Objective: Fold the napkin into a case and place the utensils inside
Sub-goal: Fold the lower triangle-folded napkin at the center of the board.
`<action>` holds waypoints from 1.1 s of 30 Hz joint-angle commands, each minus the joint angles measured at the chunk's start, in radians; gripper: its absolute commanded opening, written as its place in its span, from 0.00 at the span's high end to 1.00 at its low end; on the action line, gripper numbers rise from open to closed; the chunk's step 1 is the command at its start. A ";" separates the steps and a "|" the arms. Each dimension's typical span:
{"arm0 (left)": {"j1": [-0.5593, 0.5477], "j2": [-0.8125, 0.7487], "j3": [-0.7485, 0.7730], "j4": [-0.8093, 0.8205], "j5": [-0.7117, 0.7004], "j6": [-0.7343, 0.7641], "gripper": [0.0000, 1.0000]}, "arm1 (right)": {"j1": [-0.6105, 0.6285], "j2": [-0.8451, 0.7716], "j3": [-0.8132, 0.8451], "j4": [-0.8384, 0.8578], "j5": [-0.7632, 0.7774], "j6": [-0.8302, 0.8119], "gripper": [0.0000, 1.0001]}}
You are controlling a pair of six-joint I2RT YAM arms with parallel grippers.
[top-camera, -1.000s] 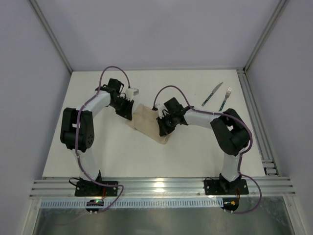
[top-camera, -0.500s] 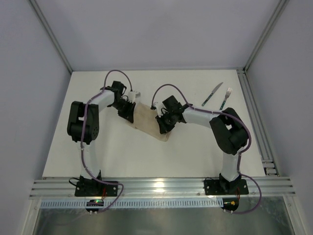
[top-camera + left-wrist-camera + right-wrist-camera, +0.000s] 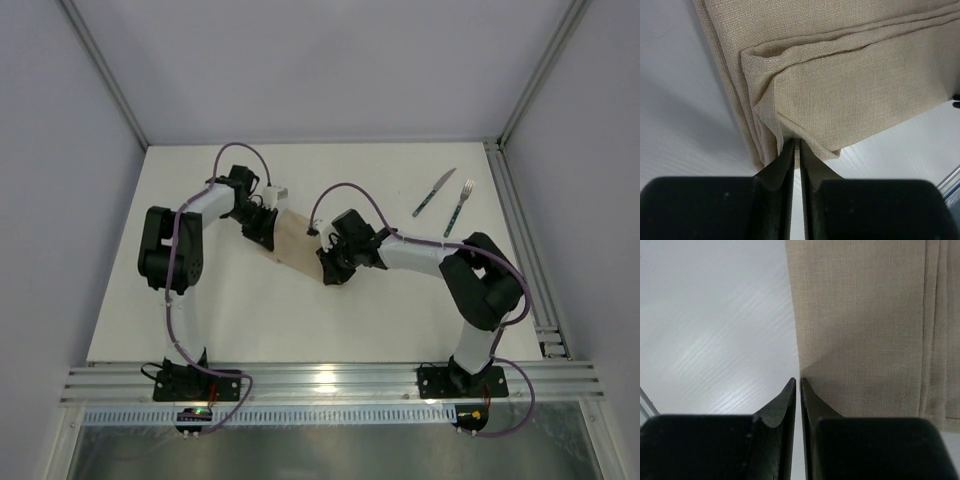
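Lying slantwise on the table (image 3: 240, 310), the folded napkin (image 3: 297, 243) runs far-left to near-right; the left gripper (image 3: 262, 232) pinches its far end, the right gripper (image 3: 331, 272), jaws nearly together, meets its near edge. The knife (image 3: 434, 192) and fork (image 3: 460, 201) lie close together, far right, nearer the right arm.

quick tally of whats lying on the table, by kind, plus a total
napkin: 1
knife: 1
fork: 1
total: 3
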 commanded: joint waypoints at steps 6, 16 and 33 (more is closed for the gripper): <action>-0.004 0.026 0.009 0.027 -0.013 -0.001 0.92 | -0.028 -0.029 -0.119 0.042 0.003 0.126 0.90; -0.004 0.016 0.006 0.024 -0.002 0.014 0.92 | -0.060 -0.247 -0.161 -0.110 0.002 0.157 0.87; -0.012 0.007 -0.002 0.019 -0.025 0.036 0.91 | -0.284 0.310 0.651 -0.126 -0.098 0.051 0.40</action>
